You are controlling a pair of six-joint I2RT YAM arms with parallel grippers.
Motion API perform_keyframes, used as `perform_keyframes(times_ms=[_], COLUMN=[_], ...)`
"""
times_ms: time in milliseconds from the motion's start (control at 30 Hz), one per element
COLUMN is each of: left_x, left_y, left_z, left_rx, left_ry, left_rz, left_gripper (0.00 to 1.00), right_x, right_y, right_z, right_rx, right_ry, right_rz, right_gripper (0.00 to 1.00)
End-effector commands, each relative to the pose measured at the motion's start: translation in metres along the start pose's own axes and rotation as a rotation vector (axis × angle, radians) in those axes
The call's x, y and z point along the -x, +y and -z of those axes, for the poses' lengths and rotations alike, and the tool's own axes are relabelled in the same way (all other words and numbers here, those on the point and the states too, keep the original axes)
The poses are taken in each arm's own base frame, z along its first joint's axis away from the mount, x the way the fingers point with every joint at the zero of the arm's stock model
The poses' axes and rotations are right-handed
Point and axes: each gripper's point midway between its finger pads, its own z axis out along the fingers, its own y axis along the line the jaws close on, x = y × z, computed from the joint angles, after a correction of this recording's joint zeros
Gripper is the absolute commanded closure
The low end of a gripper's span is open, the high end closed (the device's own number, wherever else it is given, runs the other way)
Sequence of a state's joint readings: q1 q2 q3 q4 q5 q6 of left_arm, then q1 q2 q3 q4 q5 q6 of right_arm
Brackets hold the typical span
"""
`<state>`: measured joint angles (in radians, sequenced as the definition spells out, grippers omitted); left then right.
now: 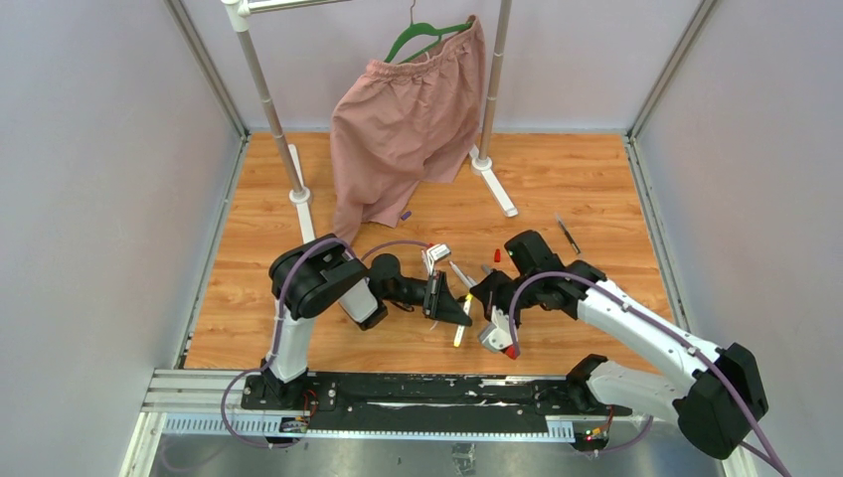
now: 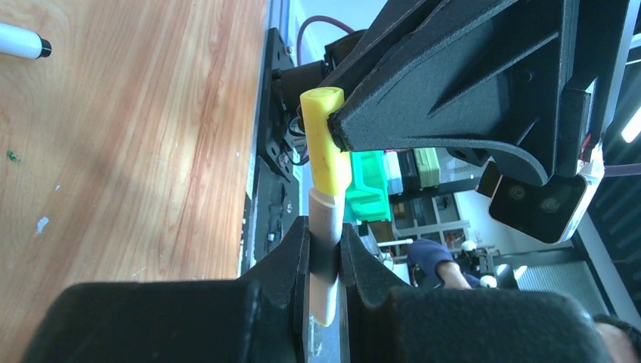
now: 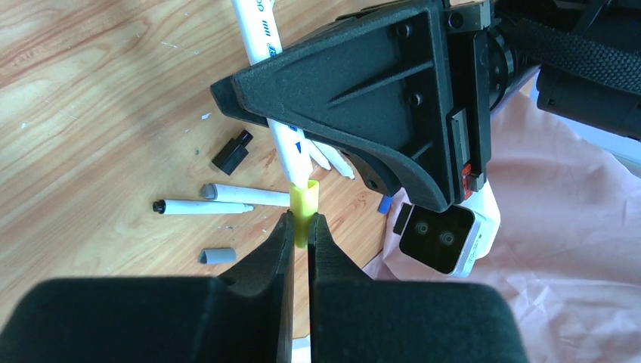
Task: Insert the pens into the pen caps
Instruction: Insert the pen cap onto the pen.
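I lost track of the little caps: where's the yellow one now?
In the right wrist view the yellow cap sits mid-frame, pinched in the right jaws, with the white pen held by the left jaws poking into its top.

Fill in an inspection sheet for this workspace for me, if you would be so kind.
Surface: wooden table, a few pale flecks.
Job's things: white pen with its end inside the yellow cap, held off the table; loose on the table are a black-tipped pen, black cap, grey cap and red cap.
Clutter: pink shorts hanging on a clothes rack that stands on the table.
Grippers: left tool shut on the white pen; right tool shut on the yellow cap.
Cables: purple cables along both arms.
Surroundings: grey walls.
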<state>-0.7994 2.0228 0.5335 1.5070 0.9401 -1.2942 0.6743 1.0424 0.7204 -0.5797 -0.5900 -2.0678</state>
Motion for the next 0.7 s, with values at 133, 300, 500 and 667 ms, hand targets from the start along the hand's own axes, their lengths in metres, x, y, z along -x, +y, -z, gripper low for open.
perform_keyframes(times_ms=[133,300,500,667], left_x=[0.016,0.019,0.023,0.023], left_y=[-0.003,-0.003,-0.003,-0.001], left_z=[-0.004,-0.007,-0.011,-0.012], left_rx=[-0.030,-0.039,-0.051,-0.053], left_ry=[-0.034,-0.026,-0.017,-0.010], left_rz=[-0.051,-0.052,-0.068,-0.075], left_gripper=[1.00,1.00,1.00,1.00], right_x=[0.028,0.033,0.028,0.021], right_y=[0.012,0.022,0.020,0.016], right_z=[0.001,-0.003,-0.003,0.005], right_rx=[0.066,0.125,0.136,0.132], right_ry=[-0.087,-0.092,-0.055,-0.002], right_rz=[0.173,0.284,0.291,0.277], right_gripper=[0.97,0.81,0.73,0.66])
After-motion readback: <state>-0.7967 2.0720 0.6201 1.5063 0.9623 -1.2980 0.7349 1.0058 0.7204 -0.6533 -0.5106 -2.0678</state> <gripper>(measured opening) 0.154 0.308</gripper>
